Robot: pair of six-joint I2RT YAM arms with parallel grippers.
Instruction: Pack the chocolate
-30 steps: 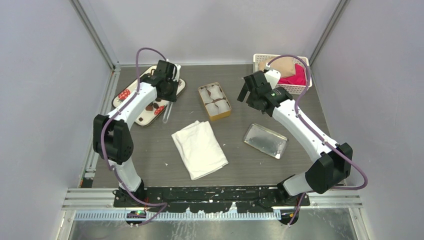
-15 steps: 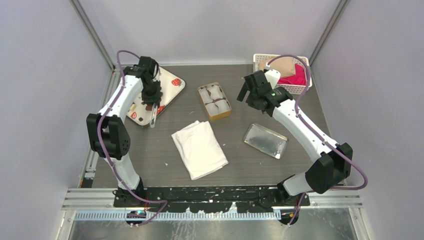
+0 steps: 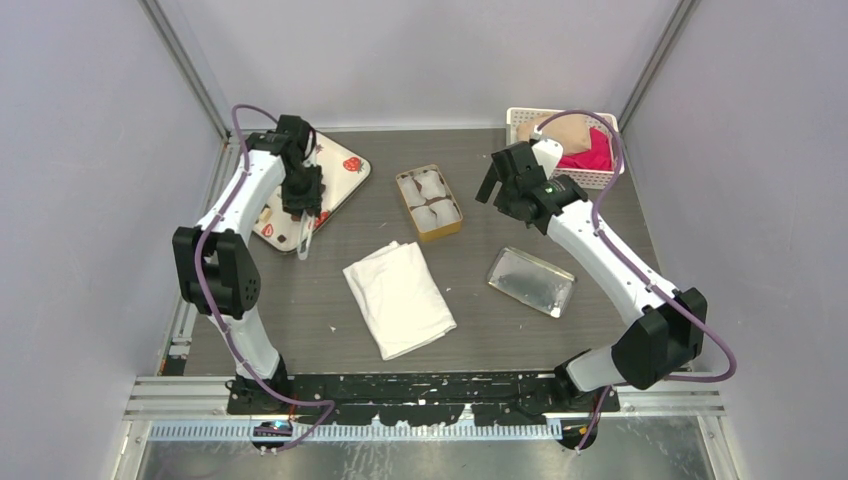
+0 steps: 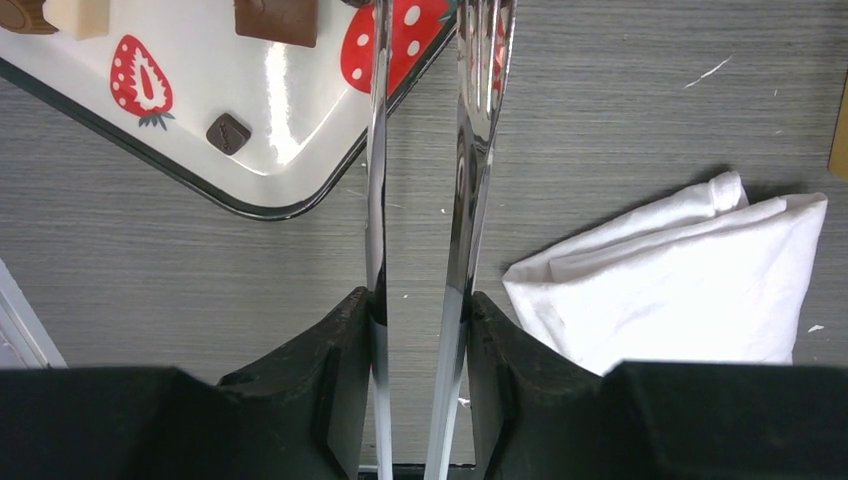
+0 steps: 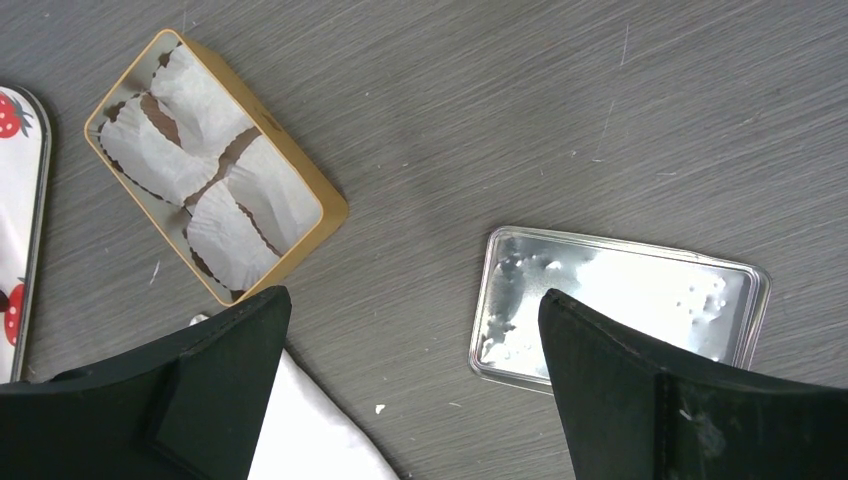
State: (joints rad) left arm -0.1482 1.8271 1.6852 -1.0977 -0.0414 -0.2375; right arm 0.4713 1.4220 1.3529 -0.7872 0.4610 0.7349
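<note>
Several small chocolates lie on the white strawberry-print tray (image 4: 290,120): a dark one (image 4: 228,133), a brown one (image 4: 277,15) and a pale one (image 4: 78,12). My left gripper (image 4: 420,310) is shut on metal tongs (image 4: 375,150), whose two arms stand apart with nothing between them and reach over the tray's near edge. In the top view the left gripper (image 3: 303,198) is over the tray (image 3: 338,182). The gold tin (image 3: 429,202) with white paper cups holds no chocolate; it also shows in the right wrist view (image 5: 330,205). My right gripper (image 5: 415,298) is open and empty, right of the tin.
A folded white cloth (image 3: 398,297) lies at the table's middle. The silver tin lid (image 3: 531,281) lies right of it. A white basket (image 3: 565,145) with pink cloth stands at the back right, behind the right arm.
My left arm swung left and toward me with the tongs, from the tray's right edge to its near edge. The right arm has barely moved.
</note>
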